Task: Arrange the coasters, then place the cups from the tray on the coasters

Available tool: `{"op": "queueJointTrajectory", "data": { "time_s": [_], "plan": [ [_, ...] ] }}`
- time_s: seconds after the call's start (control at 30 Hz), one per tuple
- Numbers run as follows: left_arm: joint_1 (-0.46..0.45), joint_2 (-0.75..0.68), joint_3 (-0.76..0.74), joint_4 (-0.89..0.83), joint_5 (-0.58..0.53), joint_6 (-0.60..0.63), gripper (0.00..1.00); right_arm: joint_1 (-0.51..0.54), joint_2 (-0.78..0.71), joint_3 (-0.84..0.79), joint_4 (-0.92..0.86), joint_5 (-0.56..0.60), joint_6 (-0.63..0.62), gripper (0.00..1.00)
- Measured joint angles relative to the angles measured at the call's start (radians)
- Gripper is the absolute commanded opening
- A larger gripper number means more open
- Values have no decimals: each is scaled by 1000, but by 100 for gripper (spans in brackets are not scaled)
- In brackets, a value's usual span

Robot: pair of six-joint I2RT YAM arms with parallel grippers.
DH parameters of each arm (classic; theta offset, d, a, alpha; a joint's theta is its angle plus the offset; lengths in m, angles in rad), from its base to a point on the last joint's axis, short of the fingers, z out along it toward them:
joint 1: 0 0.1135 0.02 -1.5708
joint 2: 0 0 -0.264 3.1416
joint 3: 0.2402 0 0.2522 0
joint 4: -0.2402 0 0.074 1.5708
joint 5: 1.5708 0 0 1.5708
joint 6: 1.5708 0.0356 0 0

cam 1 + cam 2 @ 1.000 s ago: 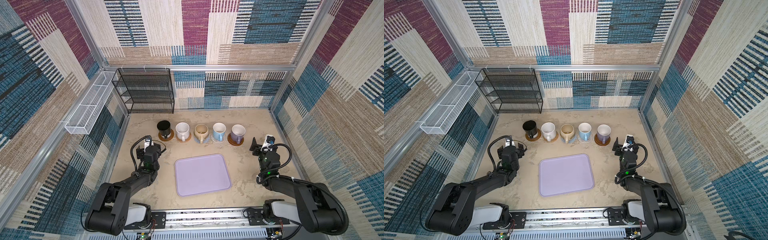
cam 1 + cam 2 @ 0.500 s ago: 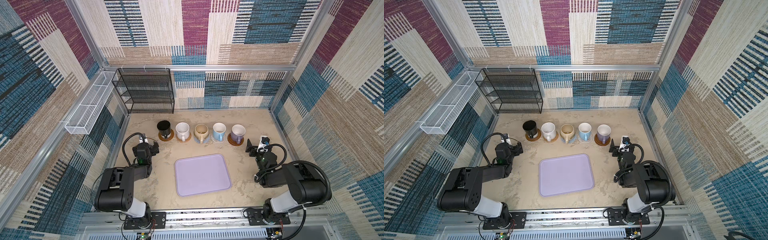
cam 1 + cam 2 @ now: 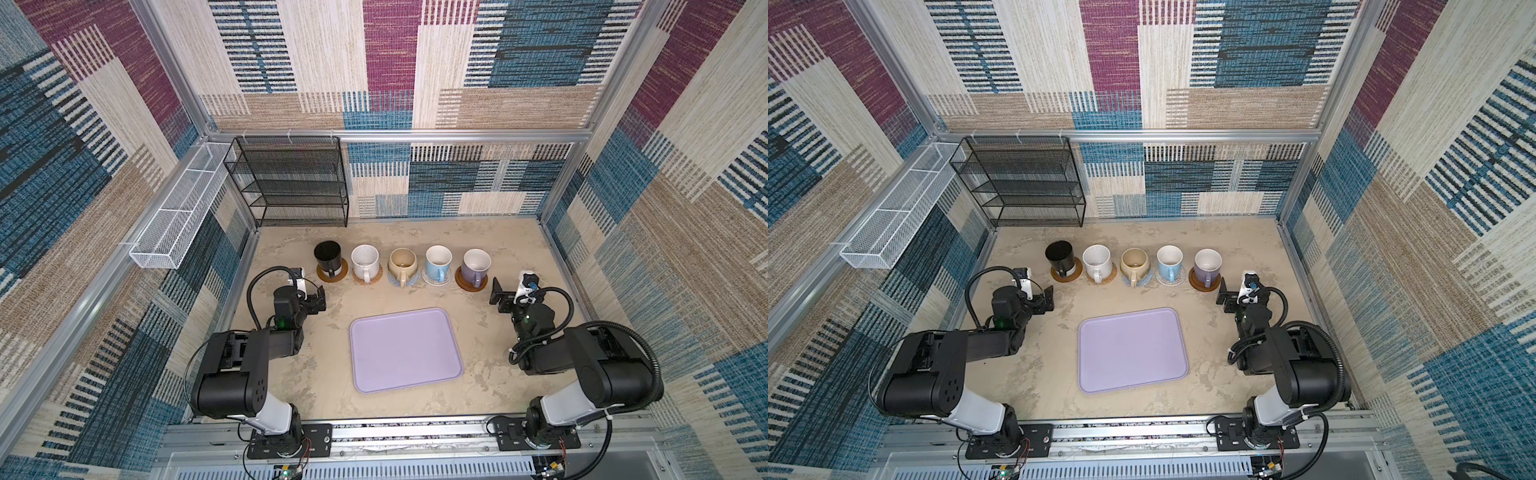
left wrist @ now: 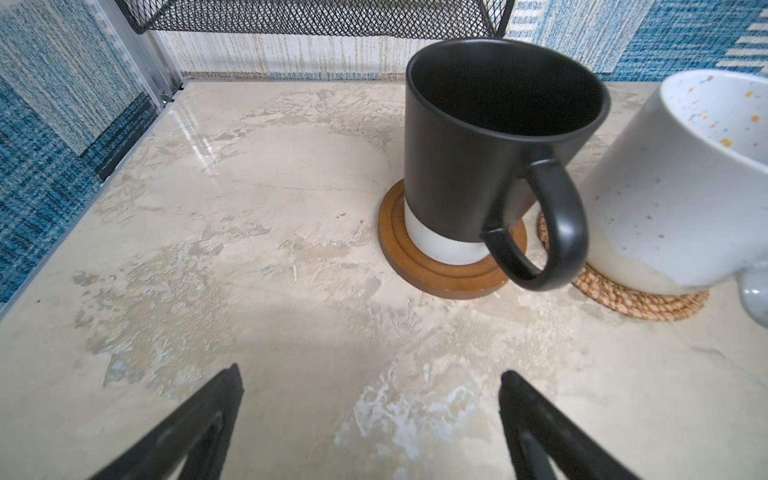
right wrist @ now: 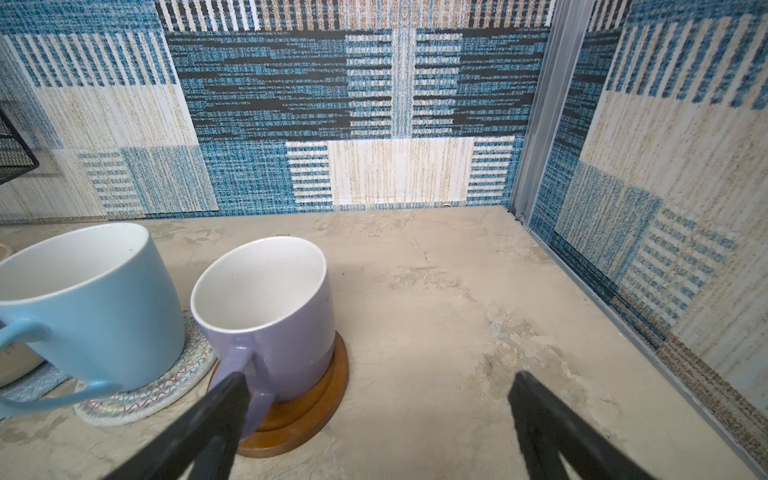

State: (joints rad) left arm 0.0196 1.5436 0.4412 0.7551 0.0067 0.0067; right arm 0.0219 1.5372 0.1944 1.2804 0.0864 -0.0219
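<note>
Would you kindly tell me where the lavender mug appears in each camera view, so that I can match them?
In a top view: lavender mug at the right end of the mug row.
In a top view: again at the row's right end.
Left wrist: not in it.
Right wrist: close ahead of the camera, beside the light blue mug.
Shared landmark: the brown coaster under it.

Five cups (image 3: 402,262) are sitting in a row on the table (image 3: 519,241), each on a coaster (image 3: 331,277), behind the tray (image 3: 405,351). A rack (image 3: 291,183) is hanging farther back.
</note>
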Motion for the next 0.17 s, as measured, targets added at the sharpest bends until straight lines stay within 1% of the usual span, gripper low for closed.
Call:
{"op": "queueJointTrajectory", "data": {
  "time_s": [0.17],
  "plan": [
    [0, 2, 3, -3, 5, 0, 99, 0, 0, 0, 0, 0, 0, 100]
  ]
}}
